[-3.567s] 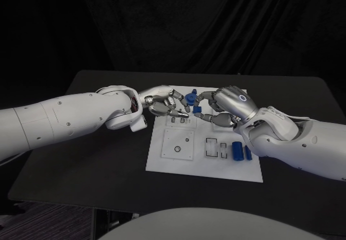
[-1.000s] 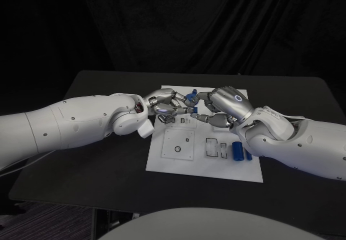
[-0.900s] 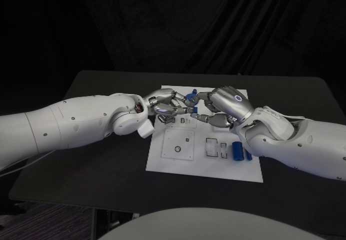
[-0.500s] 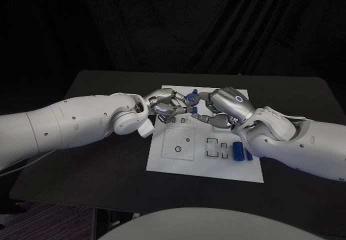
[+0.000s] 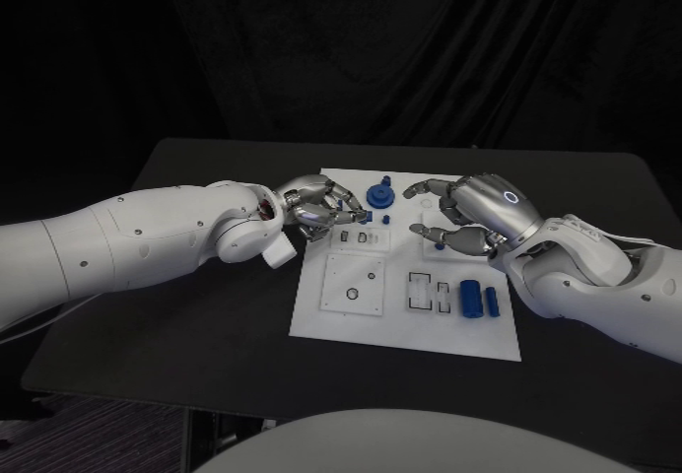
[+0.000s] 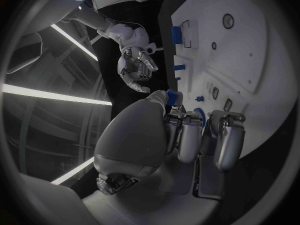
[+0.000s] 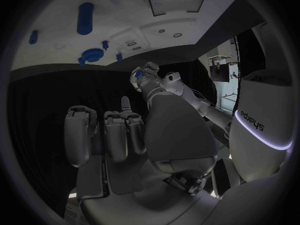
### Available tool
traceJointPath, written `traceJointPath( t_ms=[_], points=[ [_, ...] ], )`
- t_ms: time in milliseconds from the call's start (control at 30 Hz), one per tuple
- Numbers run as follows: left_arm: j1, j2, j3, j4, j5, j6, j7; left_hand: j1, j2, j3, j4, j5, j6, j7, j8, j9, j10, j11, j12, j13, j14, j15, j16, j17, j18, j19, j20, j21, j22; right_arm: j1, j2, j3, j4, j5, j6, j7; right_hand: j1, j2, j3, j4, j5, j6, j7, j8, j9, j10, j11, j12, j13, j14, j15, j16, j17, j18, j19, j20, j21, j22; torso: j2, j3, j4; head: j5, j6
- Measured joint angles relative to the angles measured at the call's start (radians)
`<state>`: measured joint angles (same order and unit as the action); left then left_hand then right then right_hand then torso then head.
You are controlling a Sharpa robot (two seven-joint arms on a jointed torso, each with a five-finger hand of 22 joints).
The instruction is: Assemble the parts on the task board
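Observation:
The white task board [image 5: 412, 330] lies in the middle of the black table. My left hand [image 5: 321, 205] hovers over its far left corner with fingers curled in. It pinches a small blue part [image 6: 171, 96] at the thumb tip, also seen in the right wrist view [image 7: 139, 75]. A round blue part [image 5: 381, 194] stands on the board just right of that hand. My right hand [image 5: 469, 212] hangs over the board's far right side, fingers spread, holding nothing. Small blue pegs [image 5: 386, 219] stand between the two hands.
Two blue cylinders [image 5: 469, 298] lie side by side near the board's right edge, under my right forearm. White rectangular recesses [image 5: 425, 289] and a square plate with a ring [image 5: 351, 286] fill the board's middle. Bare black table [image 5: 170, 325] surrounds the board.
My right hand has drawn back to the right, away from the left hand, and spread its fingers. The round blue part now stands uncovered. The left hand stayed nearly in place.

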<state>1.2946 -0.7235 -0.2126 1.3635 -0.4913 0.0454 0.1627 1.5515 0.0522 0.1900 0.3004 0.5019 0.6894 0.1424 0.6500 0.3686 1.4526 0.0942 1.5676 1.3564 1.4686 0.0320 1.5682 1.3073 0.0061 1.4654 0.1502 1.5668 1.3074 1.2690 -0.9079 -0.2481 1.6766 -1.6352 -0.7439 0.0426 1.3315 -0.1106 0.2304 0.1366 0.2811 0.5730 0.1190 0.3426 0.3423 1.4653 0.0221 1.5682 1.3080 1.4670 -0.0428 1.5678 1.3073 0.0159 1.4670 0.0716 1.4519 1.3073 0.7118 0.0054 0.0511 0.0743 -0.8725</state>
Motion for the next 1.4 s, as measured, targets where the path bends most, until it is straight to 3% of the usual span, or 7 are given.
traceJointPath(
  t_ms=[200,267,767,1000,1133,1167,1400],
  points=[
    [0.019,-0.003,-0.001,0.009,-0.075,-0.009,-0.101,-0.022,-0.022,0.026,-0.009,0.0,-0.004,-0.003,0.001,0.0,0.011,-0.018,0.001,-0.043,-0.002,-0.002,0.0,0.0,0.0,0.0,-0.008,0.0,0.0,0.009,-0.025,0.0,0.018,0.0,0.0,-0.007,0.0,0.0,0.0,0.0,0.0,0.0,0.0,0.0,0.0,0.0,0.0,0.0,0.0,0.0,0.0,0.0,0.0,0.0,0.0,0.0,0.0,0.001,-0.001,0.0006,-0.0003,0.001,0.0],
    [0.028,-0.003,0.0,0.012,-0.094,-0.008,-0.145,-0.026,-0.026,0.029,-0.007,0.0,-0.005,-0.005,0.021,0.0,0.013,-0.019,0.001,-0.047,-0.004,-0.004,0.0,0.0,0.0,0.0,-0.007,0.0,0.0,0.01,-0.029,0.0,0.019,0.0,0.0,-0.009,0.0,0.0,0.0,0.0,0.0,0.0,0.0,0.0,0.0,0.0,0.0,0.0,0.0,0.0,0.0,0.0,0.0,0.0,0.0,0.0,0.0,0.001,-0.001,0.0009,-0.0003,0.0,0.0],
    [0.136,0.039,0.0,0.017,-0.166,0.102,-0.499,-0.075,-0.032,0.068,-0.026,0.0,-0.018,-0.003,0.059,0.0,0.012,-0.026,0.0,-0.048,-0.004,-0.011,0.0,0.001,0.0,0.0,-0.014,0.0,0.0,0.014,-0.034,0.0,0.019,0.0,0.004,-0.026,0.005,-0.005,0.004,0.004,0.0,0.004,0.004,0.0,-0.008,0.0,0.0,0.0,0.0,0.0,0.0,0.0,0.0,0.0,0.0,0.0,-0.012,0.001,-0.003,0.0067,-0.0037,0.001,0.0],
    [0.15,0.083,0.0,-0.001,-0.175,0.163,-0.607,-0.119,-0.027,0.106,-0.043,-0.001,-0.023,-0.002,0.07,0.0,0.012,-0.034,0.0,-0.048,-0.004,-0.018,0.0,0.001,0.0,0.0,-0.022,0.0,0.0,0.015,-0.034,0.0,0.019,0.0,0.006,-0.028,0.005,-0.005,0.007,0.007,0.0,0.01,0.003,0.0,-0.01,0.0,0.0,0.0,0.0,0.0,0.0,0.0,0.0,0.0,0.0,0.0,-0.012,0.001,-0.009,0.0122,-0.0068,0.002,0.0],
    [0.152,0.115,0.0,-0.011,-0.178,0.19,-0.651,-0.124,-0.03,0.108,-0.041,-0.001,-0.023,-0.002,0.071,0.0,0.016,-0.037,0.0,-0.048,-0.002,-0.023,0.0,0.001,0.0,0.0,-0.028,0.0,0.0,0.015,-0.034,0.0,0.018,0.0,0.008,-0.028,0.006,-0.005,0.007,0.007,0.0,0.012,0.003,0.0,-0.012,0.0,0.0,0.0,0.0,0.0,0.0,0.0,0.0,0.002,0.0,0.0,-0.012,0.0,-0.013,0.0153,-0.008,0.001,0.0],
    [0.152,0.122,0.0,-0.015,-0.178,0.195,-0.66,-0.126,-0.033,0.109,-0.04,-0.001,-0.023,-0.002,0.084,0.0,0.014,-0.039,0.0,-0.048,-0.003,-0.025,0.0,0.001,0.0,0.0,-0.029,0.0,0.0,0.015,-0.034,0.0,0.018,0.0,0.008,-0.028,0.009,-0.002,0.007,0.007,0.0,0.015,0.0,0.0,-0.013,0.0,0.0,0.0,0.0,0.0,0.0,0.0,0.0,0.016,0.0,0.0,-0.012,0.0,-0.014,0.016,-0.0081,0.001,0.0],
    [0.154,0.161,0.0,-0.033,-0.18,0.203,-0.704,-0.139,-0.033,0.121,-0.047,-0.004,-0.026,-0.005,0.088,0.0,0.012,-0.041,0.0,-0.048,-0.003,-0.025,0.0,0.001,0.0,0.0,-0.036,0.0,0.0,0.016,-0.034,0.0,0.016,0.0,0.01,-0.028,0.009,-0.001,0.01,0.01,0.0,0.015,0.0,0.0,-0.017,0.0,-0.001,0.0,0.0,0.0,0.0,0.0,0.0,0.016,0.0,0.0,-0.016,0.0,-0.021,0.0211,-0.0091,-0.005,0.0]
  ],
)
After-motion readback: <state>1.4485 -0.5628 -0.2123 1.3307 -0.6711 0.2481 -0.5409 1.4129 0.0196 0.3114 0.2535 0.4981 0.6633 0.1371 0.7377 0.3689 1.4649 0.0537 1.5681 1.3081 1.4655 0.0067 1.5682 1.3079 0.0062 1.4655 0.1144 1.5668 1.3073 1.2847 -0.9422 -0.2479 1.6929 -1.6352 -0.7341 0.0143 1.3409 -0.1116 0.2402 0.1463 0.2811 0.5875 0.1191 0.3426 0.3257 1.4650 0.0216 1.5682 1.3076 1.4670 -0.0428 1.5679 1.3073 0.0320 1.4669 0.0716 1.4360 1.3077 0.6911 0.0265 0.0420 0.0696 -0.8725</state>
